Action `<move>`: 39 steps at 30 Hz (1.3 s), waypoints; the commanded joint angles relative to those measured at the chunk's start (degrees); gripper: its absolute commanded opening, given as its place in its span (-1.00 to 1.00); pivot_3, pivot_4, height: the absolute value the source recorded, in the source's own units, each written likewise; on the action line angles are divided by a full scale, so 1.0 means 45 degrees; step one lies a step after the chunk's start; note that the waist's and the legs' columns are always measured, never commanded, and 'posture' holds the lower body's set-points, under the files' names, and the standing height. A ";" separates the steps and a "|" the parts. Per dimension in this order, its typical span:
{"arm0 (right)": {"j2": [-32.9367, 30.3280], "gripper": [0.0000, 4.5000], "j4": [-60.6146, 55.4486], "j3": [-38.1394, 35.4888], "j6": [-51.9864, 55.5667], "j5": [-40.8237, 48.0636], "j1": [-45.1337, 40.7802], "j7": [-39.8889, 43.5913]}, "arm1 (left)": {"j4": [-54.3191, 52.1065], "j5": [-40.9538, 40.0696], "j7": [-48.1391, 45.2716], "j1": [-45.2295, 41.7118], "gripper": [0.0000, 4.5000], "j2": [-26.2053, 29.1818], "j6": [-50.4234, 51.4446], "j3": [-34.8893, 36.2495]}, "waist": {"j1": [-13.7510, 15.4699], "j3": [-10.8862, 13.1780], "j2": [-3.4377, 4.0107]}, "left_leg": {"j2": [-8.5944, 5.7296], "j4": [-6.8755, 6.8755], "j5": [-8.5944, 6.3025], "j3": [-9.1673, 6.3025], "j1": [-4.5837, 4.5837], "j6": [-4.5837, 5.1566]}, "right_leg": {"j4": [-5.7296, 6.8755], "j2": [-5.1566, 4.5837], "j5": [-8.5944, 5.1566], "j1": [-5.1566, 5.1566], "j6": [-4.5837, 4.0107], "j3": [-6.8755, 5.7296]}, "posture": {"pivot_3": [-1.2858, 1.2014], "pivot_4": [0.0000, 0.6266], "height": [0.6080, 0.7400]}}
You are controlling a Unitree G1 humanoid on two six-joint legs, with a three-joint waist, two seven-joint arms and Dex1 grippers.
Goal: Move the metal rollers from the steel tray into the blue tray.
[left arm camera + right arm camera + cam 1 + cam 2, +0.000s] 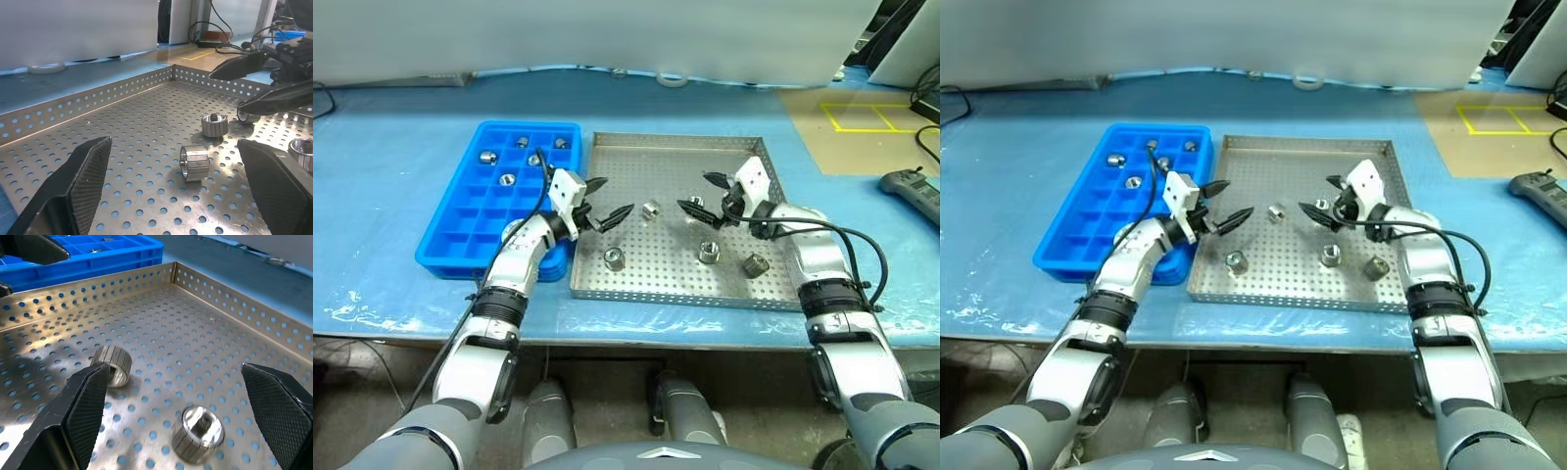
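**Operator:** Jaws on both arms stood wide apart with nothing between them. My left gripper (604, 201) hung over the left part of the steel tray (666, 145), my right gripper (702, 193) over its middle, the two pointing toward each other.

**Trainee:** Where were the metal rollers?

**Operator:** Five lay well apart on the perforated floor: one near the centre (651, 210), one just beside my right fingertips (696, 203), and three along the near side (615, 259), (709, 252), (755, 264). Five more already sat in far compartments of the blue tray (460, 257), which lay just left of the steel one; one of them rested at (507, 179).

**Trainee:** How did you expect a roller to handle?

**Operator:** I judged each one rigid and dense for its bulk, unlikely to deform or break. The polished, faceted wall looked slippery, and one lying on its side (194, 163) seemed liable to roll away when nudged. I reckoned the best hold was across the outer wall, pads on opposite flats, closing squarely so it would not squirt out.
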 commanded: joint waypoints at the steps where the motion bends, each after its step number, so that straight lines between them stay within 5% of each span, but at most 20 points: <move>1: -0.0130 0.99 -0.1262 -0.0699 0.0504 0.0776 0.0303 -0.0227 | 0.0203 0.0116 -0.0396 -0.0420 1.00 -0.0249 -0.0290 -0.0378 | -0.0032 0.0000 0.0000 | 0.0000 0.0001 -0.0005 0.0000 0.0001 -0.0008 | 0.0000 0.0000 0.0000 0.0000 0.0001 0.0001 | -0.38 -0.52 1.00; 10: -0.0017 0.99 -0.2865 -0.0946 0.1525 0.1376 0.1439 -0.0648 | 0.1005 0.0339 -0.1147 -0.0761 1.00 -0.0118 -0.0421 -0.0649 | -0.0054 -0.0005 0.0007 | -0.0006 0.0006 -0.0020 0.0000 0.0016 -0.0027 | -0.0014 -0.0001 0.0003 0.0025 0.0005 0.0009 | -0.40 -0.52 1.00; 18: -0.0031 0.99 -0.1925 -0.0711 0.1221 0.1062 0.0626 -0.0637 | -0.0088 -0.0370 -0.2246 -0.0637 1.00 0.0496 0.1219 -0.0551 | -0.0199 -0.0005 0.0008 | -0.0007 0.0012 -0.0023 0.0000 0.0014 -0.0032 | -0.0021 0.0001 0.0011 0.0028 0.0014 0.0014 | -0.38 -0.52 1.00; 26: 0.0180 0.99 -0.1625 -0.0465 0.0977 0.0881 0.0609 -0.0601 | -0.2879 0.0093 -0.4120 0.0359 1.00 0.2343 0.4096 -0.1996 | -0.0342 -0.0006 0.0011 | -0.0004 -0.0025 -0.0021 0.0001 0.0010 -0.0024 | -0.0046 0.0001 0.0010 0.0018 0.0013 0.0004 | -0.36 -0.52 1.00; 37: 0.0350 0.99 -0.1761 -0.0443 0.0928 0.0800 0.0903 -0.0818 | -0.2629 0.2324 -0.4073 0.0680 1.00 0.3006 0.4099 -0.4317 | -0.0449 -0.0041 0.0070 | -0.0002 -0.0018 -0.0024 0.0002 0.0071 -0.0038 | -0.0041 0.0003 0.0009 0.0068 0.0016 0.0007 | -0.37 -0.52 1.00; 39: 0.0421 1.00 -0.1767 -0.0422 0.0857 0.0736 0.0923 -0.0921 | -0.2191 0.2607 -0.4032 0.0672 0.83 0.2925 0.3918 -0.4589 | -0.0582 -0.0048 0.0081 | -0.0002 -0.0018 -0.0024 0.0002 0.0075 -0.0039 | -0.0042 0.0004 0.0009 0.0071 0.0016 0.0008 | -0.38 -0.52 1.00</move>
